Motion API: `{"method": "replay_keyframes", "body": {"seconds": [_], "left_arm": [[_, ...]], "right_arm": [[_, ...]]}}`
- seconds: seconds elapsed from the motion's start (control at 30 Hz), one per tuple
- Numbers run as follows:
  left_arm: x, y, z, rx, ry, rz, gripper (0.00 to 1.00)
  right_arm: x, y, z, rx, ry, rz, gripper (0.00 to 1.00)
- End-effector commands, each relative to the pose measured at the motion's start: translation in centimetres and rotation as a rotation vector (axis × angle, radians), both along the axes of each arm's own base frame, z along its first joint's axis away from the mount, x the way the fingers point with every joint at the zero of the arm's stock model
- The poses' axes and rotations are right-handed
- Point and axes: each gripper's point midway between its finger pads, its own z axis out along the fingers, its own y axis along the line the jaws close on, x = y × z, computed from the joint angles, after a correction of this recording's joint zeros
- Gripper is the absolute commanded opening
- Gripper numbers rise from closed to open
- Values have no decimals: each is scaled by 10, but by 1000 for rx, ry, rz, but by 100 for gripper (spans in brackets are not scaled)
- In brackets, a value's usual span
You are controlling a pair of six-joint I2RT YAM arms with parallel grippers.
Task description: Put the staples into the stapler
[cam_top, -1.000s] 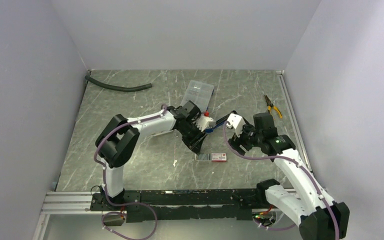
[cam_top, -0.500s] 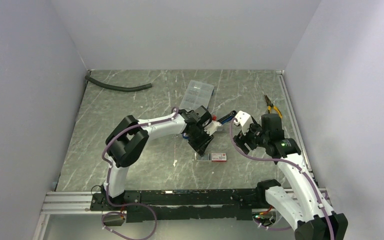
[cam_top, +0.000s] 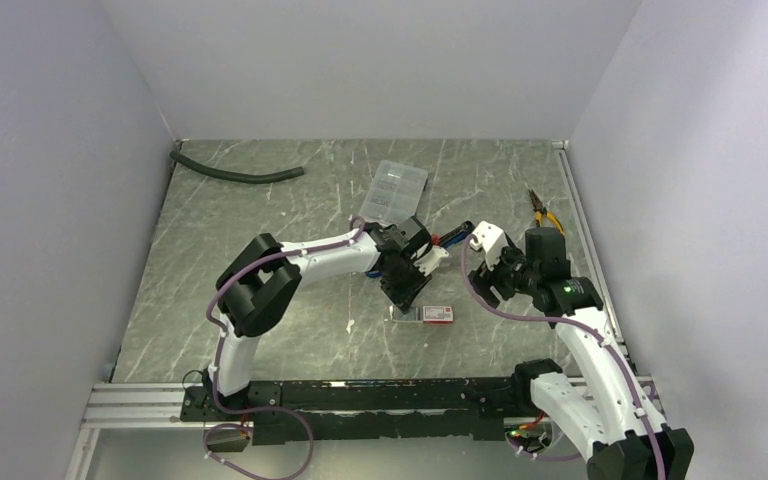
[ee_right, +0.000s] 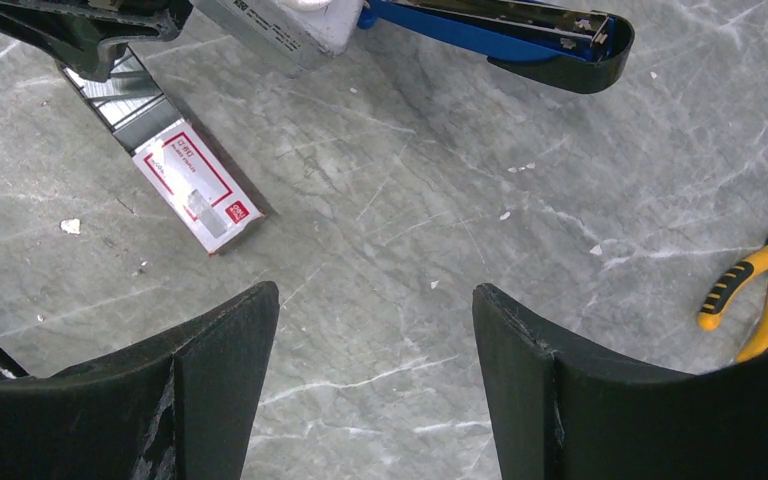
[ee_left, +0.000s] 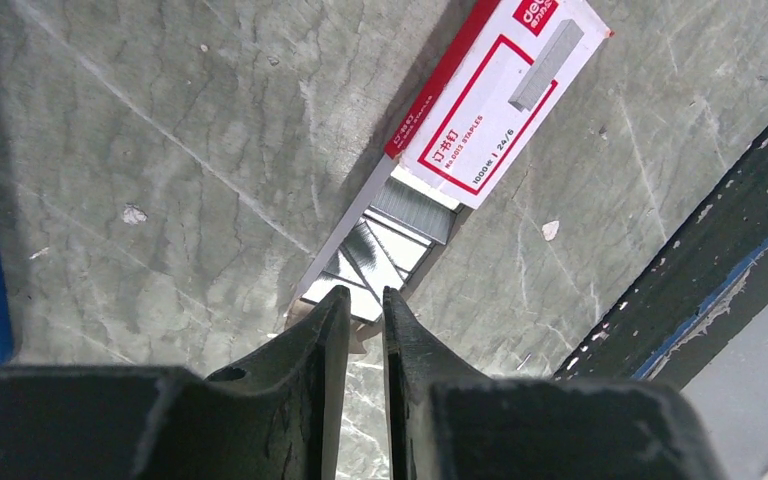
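The staples [ee_left: 392, 240] are shiny grey strips in a dark tray, slid partly out of a white box with red print [ee_left: 495, 95]. In the left wrist view my left gripper [ee_left: 365, 300] hovers at the tray's near end, its jaws a narrow gap apart with nothing seen held. From above, the left gripper [cam_top: 403, 298] sits just left of the box [cam_top: 440, 313]. The blue and black stapler [ee_right: 500, 25] lies opened up beyond the box, and also shows in the top view [cam_top: 452, 238]. My right gripper [ee_right: 375, 300] hangs open over bare table, right of the box [ee_right: 200, 195].
Yellow-handled pliers [cam_top: 545, 213] lie at the right edge of the table, also seen by the right wrist [ee_right: 750, 290]. A clear compartment case [cam_top: 396, 190] sits behind the stapler. A dark hose [cam_top: 235, 175] lies at the back left. Grey walls enclose the table.
My left arm has shifted slightly right over the staple tray, and its jaws have narrowed. My right arm has drawn back slightly to the right.
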Motion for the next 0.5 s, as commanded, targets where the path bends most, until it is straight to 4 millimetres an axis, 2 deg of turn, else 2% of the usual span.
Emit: {"method": "replay_keyframes", "body": {"seconds": [0.0, 0.47], "left_arm": [[1, -10, 6, -4, -17, 17, 23], [3, -11, 1, 22, -43, 21, 23]], "right_arm": [[-4, 1, 3, 19, -2, 13, 74], [-7, -1, 4, 39, 7, 16, 73]]}}
